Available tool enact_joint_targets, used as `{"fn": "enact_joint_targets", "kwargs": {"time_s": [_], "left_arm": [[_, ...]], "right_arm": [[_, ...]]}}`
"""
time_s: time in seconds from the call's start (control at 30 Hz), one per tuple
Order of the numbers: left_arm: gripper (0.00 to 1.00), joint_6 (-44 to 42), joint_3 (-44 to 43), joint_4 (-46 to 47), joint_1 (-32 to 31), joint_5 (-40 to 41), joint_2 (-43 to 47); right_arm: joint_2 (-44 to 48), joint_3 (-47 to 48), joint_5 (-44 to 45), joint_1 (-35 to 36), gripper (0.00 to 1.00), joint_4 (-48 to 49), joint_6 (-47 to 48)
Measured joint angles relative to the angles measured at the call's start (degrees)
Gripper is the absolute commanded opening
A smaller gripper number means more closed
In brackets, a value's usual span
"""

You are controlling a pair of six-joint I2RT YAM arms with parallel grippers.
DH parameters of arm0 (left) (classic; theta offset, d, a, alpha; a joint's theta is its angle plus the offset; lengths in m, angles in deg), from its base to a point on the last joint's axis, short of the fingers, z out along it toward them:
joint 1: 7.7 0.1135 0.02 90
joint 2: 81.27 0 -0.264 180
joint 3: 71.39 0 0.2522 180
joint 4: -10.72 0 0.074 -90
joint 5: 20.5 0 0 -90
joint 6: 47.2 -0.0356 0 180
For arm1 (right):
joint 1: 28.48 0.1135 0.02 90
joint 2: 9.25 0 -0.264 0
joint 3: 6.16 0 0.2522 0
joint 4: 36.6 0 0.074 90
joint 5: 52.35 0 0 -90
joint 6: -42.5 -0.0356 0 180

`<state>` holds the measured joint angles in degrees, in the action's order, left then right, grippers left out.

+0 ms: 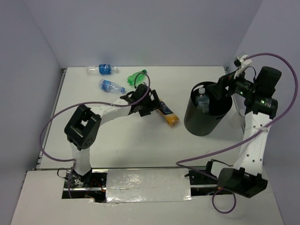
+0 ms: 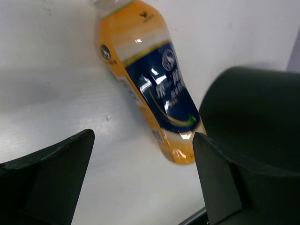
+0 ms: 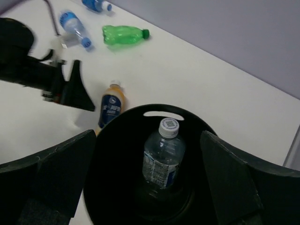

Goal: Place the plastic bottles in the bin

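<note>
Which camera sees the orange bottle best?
The left wrist view: the orange bottle fills the frame, label clear. The top view shows it partly hidden by the left gripper; the right wrist view shows it small, beside the bin.

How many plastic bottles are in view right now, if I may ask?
5. One clear bottle inside the bin; the orange bottle by the left pincer; the green bottle and two clear bottles lying beyond it.

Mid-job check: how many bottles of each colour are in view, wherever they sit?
Clear bottles with blue labels: 3, one of them inside the bin
Green bottle: 1
Orange bottle: 1
Total: 5
</note>
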<state>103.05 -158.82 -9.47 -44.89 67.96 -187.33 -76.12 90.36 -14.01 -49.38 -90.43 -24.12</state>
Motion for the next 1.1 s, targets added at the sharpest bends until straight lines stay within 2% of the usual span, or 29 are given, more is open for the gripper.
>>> {"fn": "enact_joint_targets", "kwargs": {"time_s": [0.27,0.53,0.83,0.93,0.97,1.0,1.07,1.1], "left_arm": [[1.00,5.9,-17.0,-10.5,-0.2,4.9,-13.4],[0.98,7.7,-34.2,-22.3,-1.2,8.7,-23.9],[0.86,7.4,-37.3,-27.4,-2.6,10.1,-26.9],[0.75,6.7,-36.6,-26.8,-3.0,10.0,-26.9],[0.65,5.9,-35.6,-25.7,-3.2,10.1,-26.3],[0.61,5.6,-34.2,-24.4,-3.3,9.9,-25.4],[0.41,3.6,-29.8,-22.1,-3.5,9.7,-22.7],[0.37,2.6,-27.4,-21.1,-3.6,9.9,-20.9]], "right_arm": [[12.3,-11.1,-10.9,-2.8,1.00,0.2,-0.1],[11.3,-15.5,-15.2,-4.3,1.00,-0.1,1.0],[11.1,-16.5,-18.9,-6.8,1.00,-3.8,5.3],[11.1,-16.0,-20.0,-8.0,1.00,-8.1,8.5],[11.1,-15.7,-20.4,-8.5,1.00,-9.6,9.6],[11.1,-15.3,-20.7,-9.1,1.00,-11.0,10.6],[11.3,-14.4,-21.2,-10.3,1.00,-13.4,12.5],[11.5,-14.1,-21.5,-10.9,1.00,-14.4,13.3]]}}
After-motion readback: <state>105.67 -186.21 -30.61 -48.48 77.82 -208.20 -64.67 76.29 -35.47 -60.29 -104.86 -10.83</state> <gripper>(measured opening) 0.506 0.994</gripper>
